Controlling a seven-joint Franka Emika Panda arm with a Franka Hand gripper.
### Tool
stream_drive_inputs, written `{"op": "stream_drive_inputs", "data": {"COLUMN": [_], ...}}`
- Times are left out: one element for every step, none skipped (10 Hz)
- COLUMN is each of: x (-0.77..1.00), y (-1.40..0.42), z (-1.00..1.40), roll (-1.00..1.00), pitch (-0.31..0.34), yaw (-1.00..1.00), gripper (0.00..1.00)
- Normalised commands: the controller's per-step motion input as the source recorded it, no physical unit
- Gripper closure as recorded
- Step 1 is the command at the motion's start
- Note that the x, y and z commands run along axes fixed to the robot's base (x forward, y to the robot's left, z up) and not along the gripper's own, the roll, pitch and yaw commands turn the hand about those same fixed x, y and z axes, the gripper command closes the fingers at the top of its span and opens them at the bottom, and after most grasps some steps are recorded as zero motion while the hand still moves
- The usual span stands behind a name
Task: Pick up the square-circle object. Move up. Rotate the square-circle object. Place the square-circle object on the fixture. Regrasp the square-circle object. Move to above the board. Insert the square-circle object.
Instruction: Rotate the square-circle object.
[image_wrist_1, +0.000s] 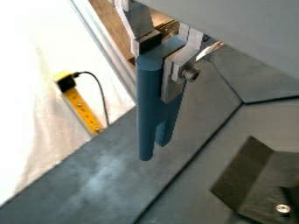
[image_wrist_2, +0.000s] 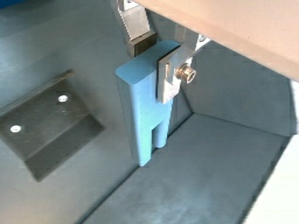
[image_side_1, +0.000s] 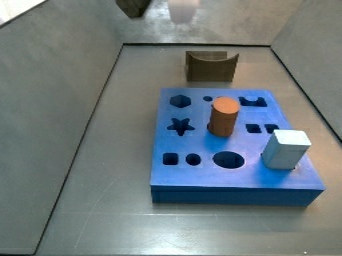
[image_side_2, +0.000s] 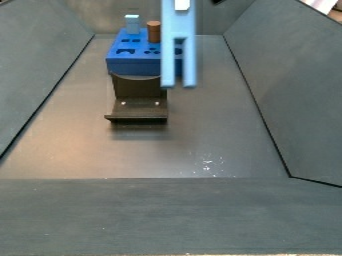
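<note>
Closest to my wrist cameras hangs the square-circle object (image_wrist_2: 146, 114), upright and clear of the floor, with the fingers (image_wrist_2: 170, 74) clamped on its upper end. Below, I see the board (image_side_1: 234, 150) lying flat on the floor, and the fixture (image_side_1: 211, 66) just beyond its far edge.

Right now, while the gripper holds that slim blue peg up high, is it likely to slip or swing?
Probably stiff: the square-circle object hangs straight from the gripper. Pinched only near its upper end, it might pivot if bumped. Its smooth faces may slip somewhat.
</note>
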Motion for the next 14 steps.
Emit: {"op": "stream_drive_inputs", "data": {"x": [-1.00, -0.91, -0.75, -0.61, -0.47, -0.27, 0.00, 0.10, 0.03, -0.03, -0.04, -0.02, -0.02, -0.02], "y": [0.11, 0.09, 0.06, 0.05, 0.04, 0.02, 0.00, 0.02, 0.05, 0.02, 0.01, 0.02, 0.02, 0.02], "z": [0.55, 0.45, 0.24, 0.11, 0.04, 0.05, 0.00, -0.01, 0.03, 0.03, 0.03, 0.03, 0.03, 0.03], "roll": [-0.17, -0.17, -0.17, -0.17, -0.16, -0.15, -1.00, -1.00, -1.00, -1.00, -1.00, -1.00, -1.00, -1.00], "pitch": [0.001, 0.004, 0.007, -0.001, -0.004, 0.009, 0.037, 0.049, 0.077, 0.099, 0.127, 0.167, 0.196, 0.222], "yaw": [-0.08, -0.08, -0.07, -0.06, -0.06, -0.04, -0.54, -0.54, -0.54, -0.55, -0.55, -0.54, -0.53, -0.52], "gripper": [1.00, 1.00, 1.00, 1.00, 1.00, 1.00, 1.00, 1.00, 1.00, 1.00, 1.00, 1.00, 1.00, 1.00]}}
